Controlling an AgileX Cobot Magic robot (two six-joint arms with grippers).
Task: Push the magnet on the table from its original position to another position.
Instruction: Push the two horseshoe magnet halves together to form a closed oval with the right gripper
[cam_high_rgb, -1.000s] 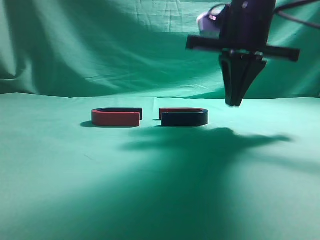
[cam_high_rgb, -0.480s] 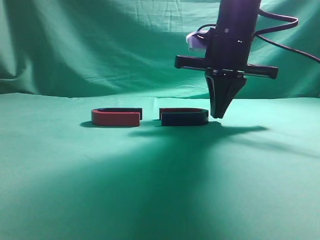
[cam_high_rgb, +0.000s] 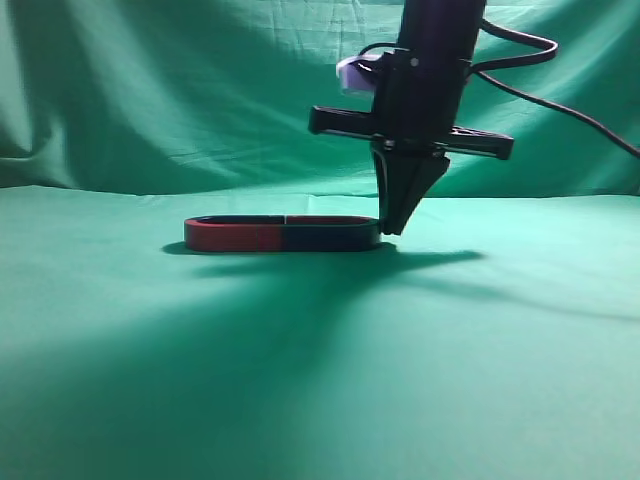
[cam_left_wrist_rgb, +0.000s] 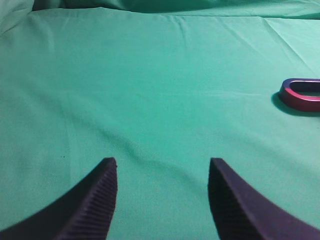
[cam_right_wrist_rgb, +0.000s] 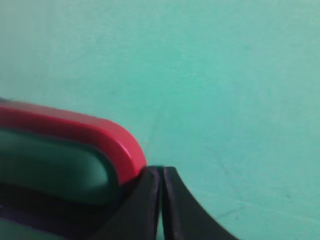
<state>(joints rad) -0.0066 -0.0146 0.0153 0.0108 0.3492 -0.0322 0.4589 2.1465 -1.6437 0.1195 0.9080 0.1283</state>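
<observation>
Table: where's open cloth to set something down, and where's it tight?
Free: the table in front of the joined magnets, and the cloth left of the other magnet. Crowded: the magnet with the shut right gripper at its right end.

We take the magnet (cam_high_rgb: 330, 234) as our landmark. It lies flat on the table (cam_high_rgb: 320, 380), towards the rear of the cloth. Touching its left end lies the second magnet (cam_high_rgb: 235, 234), the two open ends meeting so that together they close into one long loop. Immediately right of the landmark's curved end, and touching it, stands the right gripper (cam_high_rgb: 392, 228), tips down at the table. Well left of both magnets, the left gripper (cam_left_wrist_rgb: 162, 172) hangs above bare table.
</observation>
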